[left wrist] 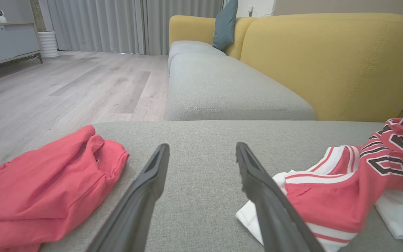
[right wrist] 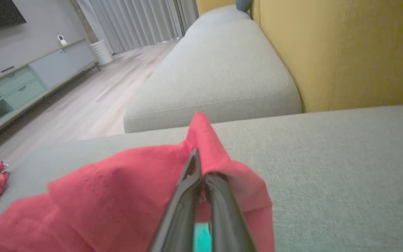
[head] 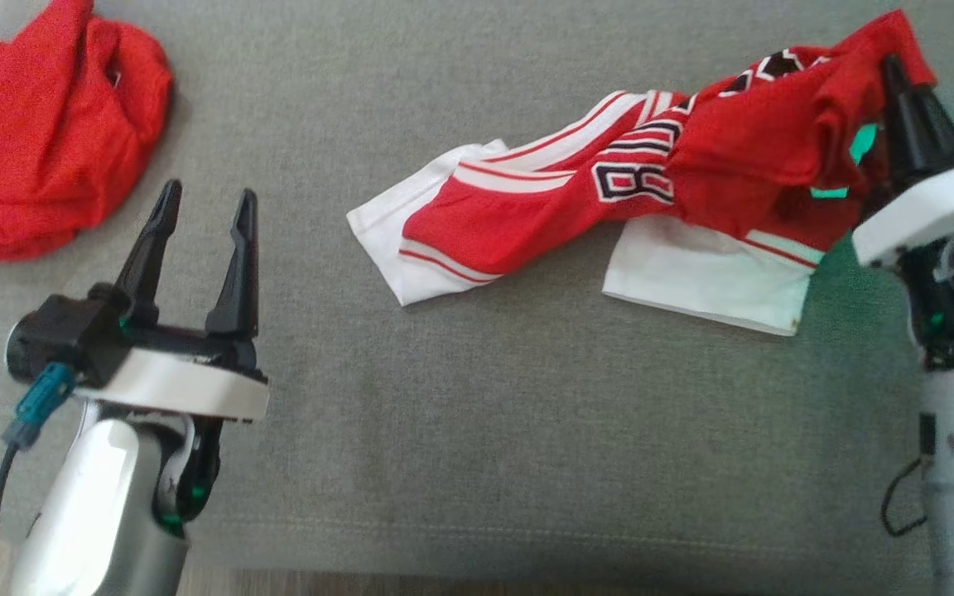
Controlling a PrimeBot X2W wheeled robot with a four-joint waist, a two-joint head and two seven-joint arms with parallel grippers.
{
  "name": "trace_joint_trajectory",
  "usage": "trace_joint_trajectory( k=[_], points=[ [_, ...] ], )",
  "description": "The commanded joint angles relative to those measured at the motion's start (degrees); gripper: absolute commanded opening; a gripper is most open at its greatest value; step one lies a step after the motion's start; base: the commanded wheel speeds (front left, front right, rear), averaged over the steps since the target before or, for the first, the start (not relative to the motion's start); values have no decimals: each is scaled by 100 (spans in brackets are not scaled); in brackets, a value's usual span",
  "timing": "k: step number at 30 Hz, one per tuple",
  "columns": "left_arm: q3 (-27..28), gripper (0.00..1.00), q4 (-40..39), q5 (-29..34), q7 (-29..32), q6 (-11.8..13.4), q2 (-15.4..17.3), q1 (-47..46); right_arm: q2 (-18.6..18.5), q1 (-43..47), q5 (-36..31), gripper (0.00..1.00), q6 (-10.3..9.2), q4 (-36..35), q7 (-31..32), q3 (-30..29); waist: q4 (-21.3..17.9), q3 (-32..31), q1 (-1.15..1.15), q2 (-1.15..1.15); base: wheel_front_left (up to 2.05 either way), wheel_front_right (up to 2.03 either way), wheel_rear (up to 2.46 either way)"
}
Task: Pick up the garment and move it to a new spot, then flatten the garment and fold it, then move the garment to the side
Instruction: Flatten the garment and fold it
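Left end effector (head: 209, 192) is held spread above the grey cushion (head: 477, 414), near a crumpled red cloth (head: 46, 132), while the red-and-white garment (head: 725, 149), lying right of centre, is pinched at its raised end by the right end effector (head: 891, 68).

**Head view:** high above, looking steeply down on the grey woven sofa cushion (head: 477, 430).

**Left wrist view:** low and close over that cushion, behind the left gripper (left wrist: 202, 145), facing along it toward the yellow upholstered sofa back (left wrist: 327, 63) and the grey curtains (left wrist: 117, 24).

**Right wrist view:** very near behind the right gripper (right wrist: 203, 164), facing the same sofa back.

All three views share the red-and-white numbered jersey (head: 692, 157). The head and left wrist views also share the crumpled plain red garment (head: 38, 132).
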Motion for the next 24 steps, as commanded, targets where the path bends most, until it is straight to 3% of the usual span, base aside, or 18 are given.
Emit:
trace_joint_trajectory(
  k=[1, 4, 5, 6, 7, 12, 16, 20, 24],
  points=[
    [241, 100, -148, 57, -34, -31, 78, -265, -101, -246, 44, 0, -4, 47, -12, 56, 92, 153, -1, 0, 0, 0, 0],
    [277, 100, -107, 103, -34, -84, 17, -313, -189, -340, 95, 0, -4, 606, -70, -33, 116, 201, -1, 0, 0, 0, 0],
    [292, 100, -93, 118, -34, -100, -2, -315, -194, -330, 106, 26, -4, 770, -110, -77, 117, 203, -1, 0, 0, 0, 0],
    [308, 100, -81, 134, -34, -114, -21, -312, -199, -303, 101, 73, -4, 924, -147, -122, 114, 201, -1, 0, 0, 0, 0],
    [322, 100, -69, 149, -34, -129, -41, -309, -197, -274, 96, 100, -4, 1037, -224, -168, 112, 198, -1, 0, 0, 0, 0],
    [390, 100, -11, 204, -34, -180, -97, -278, -136, -68, 130, 100, -4, 1307, -621, -412, 73, 134, -1, 0, 0, 0, 0],
    [485, 100, 30, 264, -34, -192, -124, -198, -93, 263, 24, 100, -4, 1133, -1151, -544, -6, 5, -1, 0, 0, 0, 0],
    [584, 100, 52, 323, -34, -170, -126, -62, -68, 676, -397, 100, -4, 498, -1665, -554, -117, -179, -1, 0, 0, 0, 0],
    [641, 100, 67, 383, -34, -125, -121, 122, 143, 1243, -982, 100, -4, -565, -1762, -311, -246, -415, -1, 0, 0, 0, 0]
  ],
)
